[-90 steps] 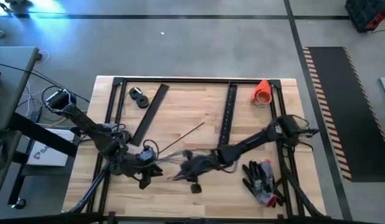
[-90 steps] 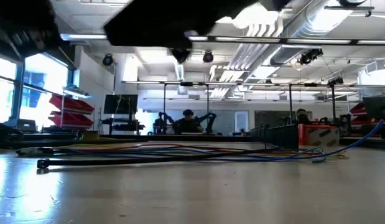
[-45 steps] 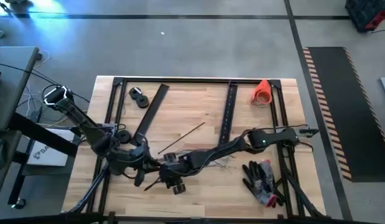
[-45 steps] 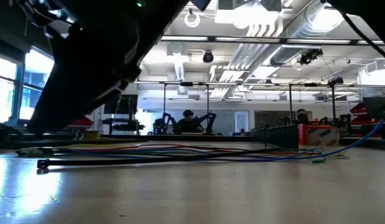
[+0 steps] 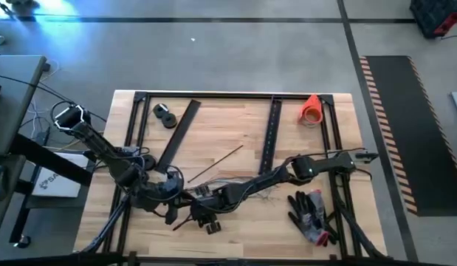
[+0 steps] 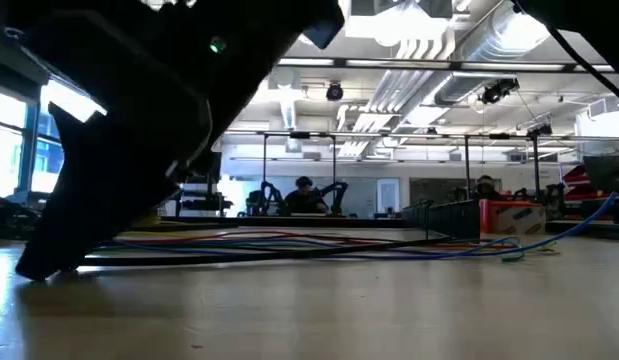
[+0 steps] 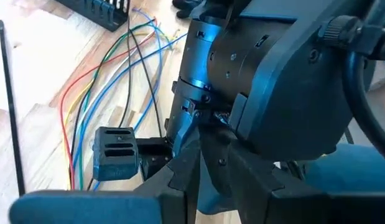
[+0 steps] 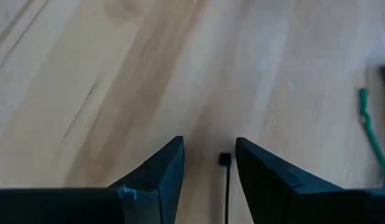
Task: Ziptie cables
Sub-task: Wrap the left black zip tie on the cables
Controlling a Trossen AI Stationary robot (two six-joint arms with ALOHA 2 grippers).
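The cables (image 7: 111, 68) are thin red, green, blue and yellow wires lying loose on the wooden table; in the high view they lie near the middle front (image 5: 246, 193). My right gripper (image 8: 209, 146) is open low over the table. The head of a thin black zip tie (image 8: 224, 160) lies on the wood between its fingers, touching neither. Its place in the high view is the table's front left (image 5: 206, 222). My left gripper (image 5: 171, 212) sits close beside it, and its fingers (image 7: 200, 149) look partly open with my right arm seen behind the gap. A second zip tie (image 5: 213, 164) lies farther back.
Two long black strips (image 5: 176, 137) (image 5: 271, 133) lie on the far half. An orange roll (image 5: 311, 108) sits at the far right, black rolls (image 5: 165, 114) at the far left, gloves (image 5: 311, 214) at the near right. A black frame (image 5: 228, 94) rims the table.
My right gripper has gone toward the table's left edge, past the cables, and come down close to the table next to my left gripper. In the low view its dark bulk has sunk to the tabletop at the left.
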